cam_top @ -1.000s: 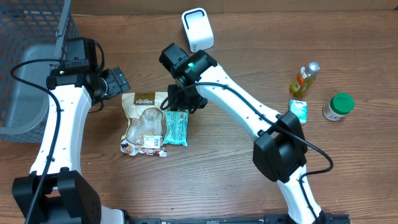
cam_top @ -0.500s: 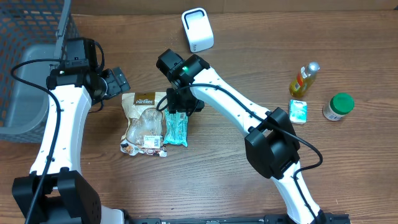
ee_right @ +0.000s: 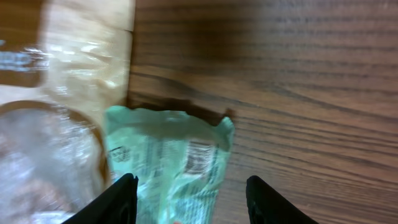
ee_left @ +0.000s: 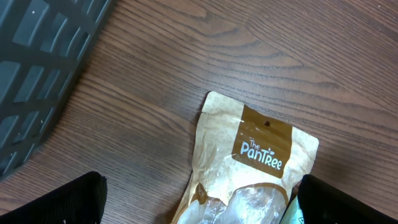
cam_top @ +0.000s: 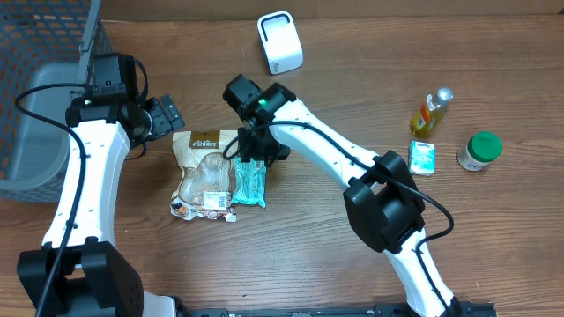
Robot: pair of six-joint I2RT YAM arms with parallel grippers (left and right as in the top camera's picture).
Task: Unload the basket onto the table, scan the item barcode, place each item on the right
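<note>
A tan snack pouch (ee_left: 249,162) printed "The PanTree" is seen lying flat on the wooden table (ee_left: 261,56). A dark basket (ee_left: 37,68) is shown at the upper left, apart from the pouch. The left gripper (ee_left: 205,200) is held wide open, its black fingers (ee_left: 62,202) set to either side of the pouch's lower part.

The right arm (cam_top: 326,150) lowered a little toward the desk (cam_top: 352,282), and its elbow (cam_top: 383,207) slid to the left. Its upper end drew clear of the white scanner (cam_top: 280,41), leaving a gap. The fingers (ee_right: 118,202) settled slightly lower, straddling the top edge of the teal packet (cam_top: 249,180) beside the brown snack bag (cam_top: 204,172).
</note>
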